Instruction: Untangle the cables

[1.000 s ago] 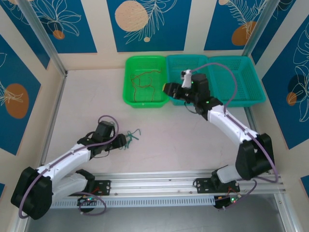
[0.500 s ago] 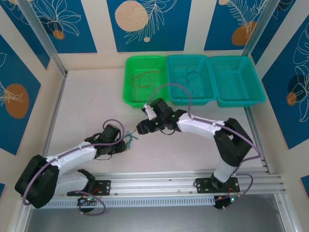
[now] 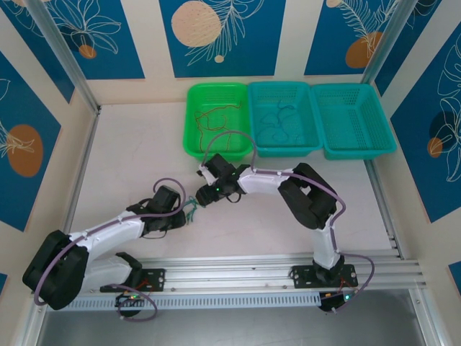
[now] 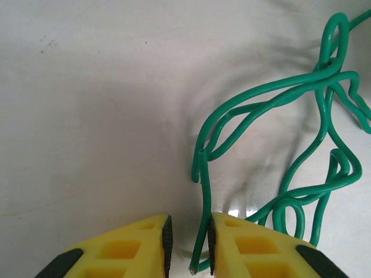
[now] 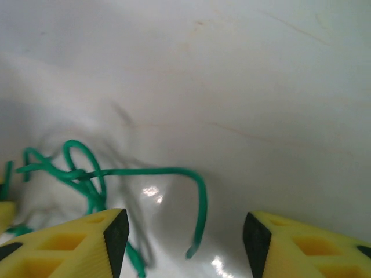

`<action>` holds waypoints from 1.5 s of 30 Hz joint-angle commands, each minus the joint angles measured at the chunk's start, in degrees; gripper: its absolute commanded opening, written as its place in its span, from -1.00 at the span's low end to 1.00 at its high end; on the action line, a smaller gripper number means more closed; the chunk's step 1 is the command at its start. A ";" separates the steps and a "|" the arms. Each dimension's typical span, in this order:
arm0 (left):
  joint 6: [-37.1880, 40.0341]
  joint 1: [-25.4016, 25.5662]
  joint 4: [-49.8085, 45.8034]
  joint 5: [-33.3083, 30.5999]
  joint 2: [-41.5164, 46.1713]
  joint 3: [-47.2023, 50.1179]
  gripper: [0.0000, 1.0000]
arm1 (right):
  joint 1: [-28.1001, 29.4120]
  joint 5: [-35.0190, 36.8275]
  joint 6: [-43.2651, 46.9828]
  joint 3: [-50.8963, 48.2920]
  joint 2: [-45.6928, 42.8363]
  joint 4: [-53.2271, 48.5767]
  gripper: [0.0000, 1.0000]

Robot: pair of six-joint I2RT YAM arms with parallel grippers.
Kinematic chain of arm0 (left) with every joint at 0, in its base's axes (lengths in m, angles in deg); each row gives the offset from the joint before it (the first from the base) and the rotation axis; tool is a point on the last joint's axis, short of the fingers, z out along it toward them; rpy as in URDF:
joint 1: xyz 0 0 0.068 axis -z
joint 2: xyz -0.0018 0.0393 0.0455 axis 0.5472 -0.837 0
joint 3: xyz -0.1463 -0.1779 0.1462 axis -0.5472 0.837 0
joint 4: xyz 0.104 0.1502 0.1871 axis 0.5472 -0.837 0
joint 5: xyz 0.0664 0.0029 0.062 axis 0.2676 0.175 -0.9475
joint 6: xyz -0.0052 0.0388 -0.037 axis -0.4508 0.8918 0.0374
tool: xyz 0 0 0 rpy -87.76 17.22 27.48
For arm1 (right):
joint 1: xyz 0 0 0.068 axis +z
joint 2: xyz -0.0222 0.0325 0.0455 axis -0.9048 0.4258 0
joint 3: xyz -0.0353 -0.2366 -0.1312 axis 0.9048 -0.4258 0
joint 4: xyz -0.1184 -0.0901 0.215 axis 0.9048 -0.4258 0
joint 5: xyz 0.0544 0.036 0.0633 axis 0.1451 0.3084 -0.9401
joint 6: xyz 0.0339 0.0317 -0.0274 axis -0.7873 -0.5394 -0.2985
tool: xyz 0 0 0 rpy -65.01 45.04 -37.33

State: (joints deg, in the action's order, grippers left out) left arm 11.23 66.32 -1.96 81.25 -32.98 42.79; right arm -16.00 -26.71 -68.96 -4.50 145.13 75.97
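A tangle of green cables [image 3: 194,207] lies on the table [image 3: 130,158], left of centre, between the two claws. The left claw [image 4: 188,246] is narrowly apart, with one cable end between its pads, against one of them. The right claw [image 5: 184,240] gapes wide over another loose end. In the far green basket [image 3: 191,140] lie red-brown cables [image 3: 216,119]. The teal basket [image 3: 253,137] to its right holds blue cables [image 3: 277,119].

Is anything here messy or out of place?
The green cable tangle stands out: it lies knotted in loops on the table, between the left end effector and right end effector, outside the baskets that hold the other cables. Nothing looks broken.
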 commanded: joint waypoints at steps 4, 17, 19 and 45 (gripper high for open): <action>0.34 0.52 1.91 -3.18 -1.13 1.75 -0.74 | 0.81 6.65 1.46 2.43 3.05 0.55 -0.48; -3.34 -0.13 -6.03 -13.08 2.65 1.76 -1.00 | -17.20 -0.35 -16.21 -20.16 -14.50 7.75 -1.00; -3.23 -0.51 -6.49 -13.64 3.29 1.75 -1.00 | -19.39 -0.54 -16.34 -23.18 -17.91 7.12 -1.00; 13.11 1.64 22.75 14.47 7.52 -0.68 -1.00 | -8.66 -26.14 -20.31 -16.17 -29.83 9.30 0.19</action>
State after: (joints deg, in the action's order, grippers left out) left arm 23.23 67.24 18.65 94.08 -25.07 44.28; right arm -25.99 -48.13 -87.91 -21.39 112.96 84.34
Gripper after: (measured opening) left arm 0.042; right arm 0.596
